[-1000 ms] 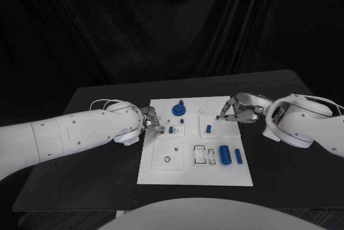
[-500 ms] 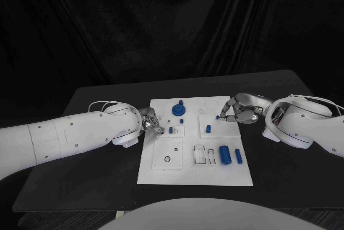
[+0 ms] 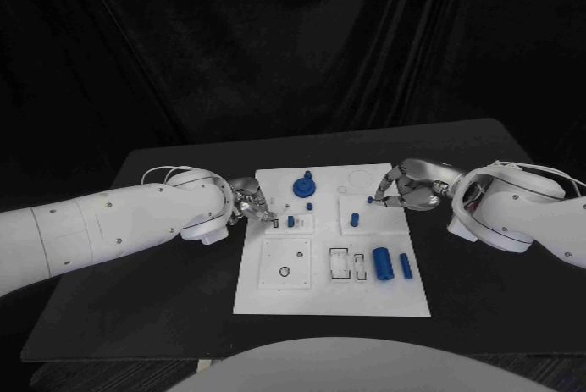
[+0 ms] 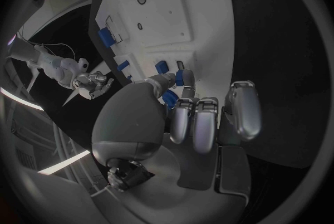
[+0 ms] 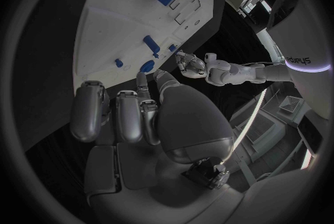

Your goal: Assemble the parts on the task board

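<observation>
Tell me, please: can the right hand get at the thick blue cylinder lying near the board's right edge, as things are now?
Probably yes. The thick blue cylinder lies uncovered on the task board, on the right hand's own side, with only the thin blue peg beside it. The hand is empty, too.

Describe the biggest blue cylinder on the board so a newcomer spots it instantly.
Start at the white task board in the middle of the black table. Go to its right side, the half nearer the robot: the thick blue cylinder lies there beside two rectangular cut-outs. It is fatter than the slim blue rod lying on its outer side.
</observation>
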Robot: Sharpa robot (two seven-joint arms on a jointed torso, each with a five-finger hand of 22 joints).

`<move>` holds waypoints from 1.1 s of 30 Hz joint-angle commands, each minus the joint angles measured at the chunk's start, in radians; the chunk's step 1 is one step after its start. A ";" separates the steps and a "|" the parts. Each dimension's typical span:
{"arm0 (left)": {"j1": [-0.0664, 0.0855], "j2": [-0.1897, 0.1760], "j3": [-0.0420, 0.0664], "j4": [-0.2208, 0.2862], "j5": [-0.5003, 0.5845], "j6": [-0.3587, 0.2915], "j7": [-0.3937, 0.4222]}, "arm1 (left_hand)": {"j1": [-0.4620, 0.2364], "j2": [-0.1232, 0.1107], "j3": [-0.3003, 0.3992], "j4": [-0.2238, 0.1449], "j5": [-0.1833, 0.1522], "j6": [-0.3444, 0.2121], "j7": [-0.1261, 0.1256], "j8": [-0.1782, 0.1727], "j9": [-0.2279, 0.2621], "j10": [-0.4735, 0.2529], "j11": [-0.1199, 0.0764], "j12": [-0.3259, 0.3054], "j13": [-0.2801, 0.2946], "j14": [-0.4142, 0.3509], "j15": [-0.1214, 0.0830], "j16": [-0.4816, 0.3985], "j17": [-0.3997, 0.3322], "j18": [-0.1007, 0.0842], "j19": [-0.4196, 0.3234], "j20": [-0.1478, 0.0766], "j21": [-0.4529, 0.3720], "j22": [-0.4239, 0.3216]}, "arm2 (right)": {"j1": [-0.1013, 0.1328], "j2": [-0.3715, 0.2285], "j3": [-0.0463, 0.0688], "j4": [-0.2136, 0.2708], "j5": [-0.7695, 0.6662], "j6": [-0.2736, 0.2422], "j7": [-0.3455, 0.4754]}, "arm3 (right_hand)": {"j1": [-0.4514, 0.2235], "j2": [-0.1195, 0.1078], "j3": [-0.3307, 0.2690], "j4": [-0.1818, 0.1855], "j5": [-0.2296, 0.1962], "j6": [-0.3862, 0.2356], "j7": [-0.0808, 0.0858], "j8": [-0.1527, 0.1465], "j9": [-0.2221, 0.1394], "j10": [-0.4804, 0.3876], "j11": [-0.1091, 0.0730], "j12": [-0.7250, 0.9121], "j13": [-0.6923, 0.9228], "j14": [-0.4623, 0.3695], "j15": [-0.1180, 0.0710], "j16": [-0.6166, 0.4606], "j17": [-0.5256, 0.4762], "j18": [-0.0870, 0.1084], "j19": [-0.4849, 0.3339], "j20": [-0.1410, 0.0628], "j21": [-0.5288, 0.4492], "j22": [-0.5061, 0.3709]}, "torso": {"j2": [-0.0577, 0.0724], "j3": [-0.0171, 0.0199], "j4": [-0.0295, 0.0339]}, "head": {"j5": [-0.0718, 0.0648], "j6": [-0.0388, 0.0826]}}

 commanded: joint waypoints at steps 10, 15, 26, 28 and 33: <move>0.032 0.040 0.001 -0.059 0.056 0.261 -0.034 | -0.008 0.012 -0.021 0.006 -0.065 0.009 -0.004 -0.016 -0.015 0.056 0.003 -0.007 0.209 0.106 -0.007 0.007 0.263 -0.002 -0.001 -0.002 -0.011 0.173 | -0.002 0.004 0.001 -0.002 -0.001 0.000 -0.013 | 0.007 0.000 0.008 -0.002 0.005 0.001 0.000 -0.003 0.001 0.097 -0.001 -0.005 0.248 0.048 -0.005 -0.004 -0.001 -0.002 0.013 -0.003 -0.005 0.172 | 0.000 0.0003 -0.0002 | -0.001 0.000; 0.033 0.052 0.001 -0.072 0.057 0.266 -0.048 | -0.006 0.013 -0.024 0.004 -0.076 0.009 -0.004 -0.019 -0.017 0.056 0.003 -0.007 0.208 0.106 -0.007 0.007 0.263 -0.002 0.000 -0.001 -0.010 0.174 | -0.002 0.005 0.001 -0.003 -0.001 0.000 -0.012 | 0.007 0.000 0.008 -0.002 0.005 0.001 0.000 -0.003 0.001 0.097 -0.001 -0.005 0.248 0.048 -0.005 -0.004 -0.001 -0.002 0.013 -0.003 -0.005 0.172 | 0.000 0.0004 -0.0011 | 0.002 0.000; 0.032 0.058 0.001 -0.071 0.044 0.177 -0.043 | -0.007 0.020 -0.026 0.006 -0.074 0.006 -0.002 -0.024 -0.020 0.058 0.003 -0.005 0.210 0.106 -0.007 0.007 0.263 -0.003 0.005 -0.001 -0.004 0.176 | -0.003 0.007 0.001 -0.003 -0.001 -0.001 -0.010 | 0.007 0.000 0.008 -0.002 0.005 0.001 0.000 -0.003 0.001 0.097 -0.001 -0.005 0.248 0.048 -0.005 -0.004 -0.001 -0.002 0.013 -0.003 -0.005 0.172 | 0.001 0.0004 0.0002 | 0.000 0.000; 0.031 0.056 0.001 -0.066 0.031 0.158 -0.039 | -0.007 0.020 -0.026 0.006 -0.074 0.006 -0.002 -0.024 -0.020 0.058 0.003 -0.005 0.211 0.106 -0.007 0.007 0.263 -0.003 0.006 -0.001 -0.003 0.176 | -0.003 0.006 0.001 -0.003 -0.001 -0.001 -0.010 | 0.007 0.000 0.008 -0.002 0.005 0.001 0.000 -0.003 0.001 0.097 -0.001 -0.005 0.248 0.048 -0.005 -0.004 -0.001 -0.002 0.013 -0.003 -0.005 0.172 | 0.001 0.0000 0.0002 | -0.001 0.000; 0.030 0.042 0.001 -0.044 0.010 0.098 -0.029 | -0.009 0.024 -0.029 0.009 -0.062 0.006 -0.002 -0.026 -0.022 0.059 0.004 -0.003 0.212 0.106 -0.007 0.007 0.263 -0.004 0.008 -0.001 0.000 0.177 | -0.003 0.004 0.001 -0.002 -0.001 -0.001 -0.011 | 0.008 0.000 0.010 -0.004 0.006 0.002 0.000 -0.003 0.001 0.097 -0.001 -0.005 0.248 0.048 -0.005 -0.004 -0.002 -0.002 0.012 -0.003 -0.005 0.171 | 0.000 0.0002 -0.0002 | -0.002 0.000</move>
